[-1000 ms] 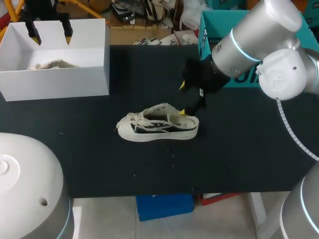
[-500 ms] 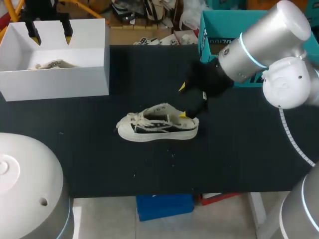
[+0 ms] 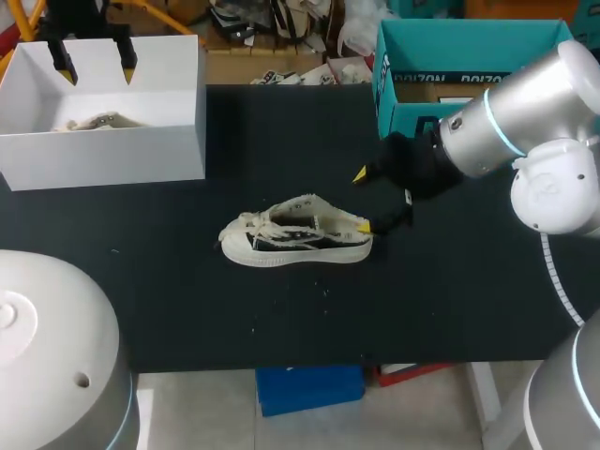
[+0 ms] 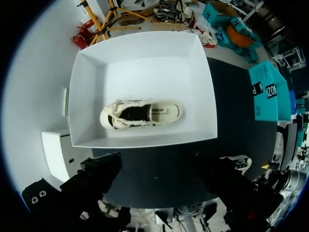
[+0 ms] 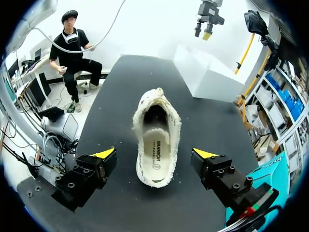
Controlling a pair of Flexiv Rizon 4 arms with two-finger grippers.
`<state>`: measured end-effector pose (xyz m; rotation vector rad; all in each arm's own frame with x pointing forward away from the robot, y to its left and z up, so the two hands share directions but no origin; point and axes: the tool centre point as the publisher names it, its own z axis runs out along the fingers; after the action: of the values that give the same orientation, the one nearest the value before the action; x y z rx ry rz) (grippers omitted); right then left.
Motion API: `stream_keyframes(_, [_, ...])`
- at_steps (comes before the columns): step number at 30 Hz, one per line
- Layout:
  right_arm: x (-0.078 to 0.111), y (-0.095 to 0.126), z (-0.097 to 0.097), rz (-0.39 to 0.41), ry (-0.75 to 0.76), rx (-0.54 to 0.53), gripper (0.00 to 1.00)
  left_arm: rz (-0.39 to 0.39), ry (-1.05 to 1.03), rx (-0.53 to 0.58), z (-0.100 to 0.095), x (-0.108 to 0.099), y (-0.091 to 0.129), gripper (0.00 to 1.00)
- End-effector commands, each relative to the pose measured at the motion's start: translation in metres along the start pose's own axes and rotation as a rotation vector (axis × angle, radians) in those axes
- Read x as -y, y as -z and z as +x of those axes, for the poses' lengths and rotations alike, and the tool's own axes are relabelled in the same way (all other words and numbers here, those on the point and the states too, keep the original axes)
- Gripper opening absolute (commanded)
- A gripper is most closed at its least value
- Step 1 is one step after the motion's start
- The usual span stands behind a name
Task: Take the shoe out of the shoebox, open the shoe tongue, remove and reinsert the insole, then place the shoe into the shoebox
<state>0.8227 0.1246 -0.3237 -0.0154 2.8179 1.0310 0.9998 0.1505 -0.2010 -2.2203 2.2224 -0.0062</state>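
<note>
Right of the shoe, my right gripper is wide open, like my left gripper; I should squeeze the heel softly, evenly.

black table | on it: white shoebox | shoe | teal box

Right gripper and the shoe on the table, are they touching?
Apart. In the right wrist view, bare table shows between the shoe and each open finger of the right gripper.
</note>
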Motion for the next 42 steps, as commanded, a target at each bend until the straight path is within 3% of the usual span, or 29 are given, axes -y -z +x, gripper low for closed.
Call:
stream_keyframes(1, [0.009,-0.020,-0.008,-0.044,0.003,-0.010,1.00,-0.001,0.001,0.001,0.000,0.000,0.000,1.00])
stream_keyframes(14, [0.034,-0.049,-0.005,-0.082,-0.037,-0.045,1.00,-0.001,0.001,0.001,0.000,0.000,0.000,1.00])
stream_keyframes(29, [0.059,-0.067,-0.008,-0.107,-0.071,-0.040,1.00,-0.001,0.001,0.001,0.000,0.000,0.000,1.00])
stream_keyframes(42, [0.057,-0.083,-0.010,-0.130,-0.079,-0.055,1.00,-0.001,0.001,0.001,0.000,0.000,0.000,1.00])
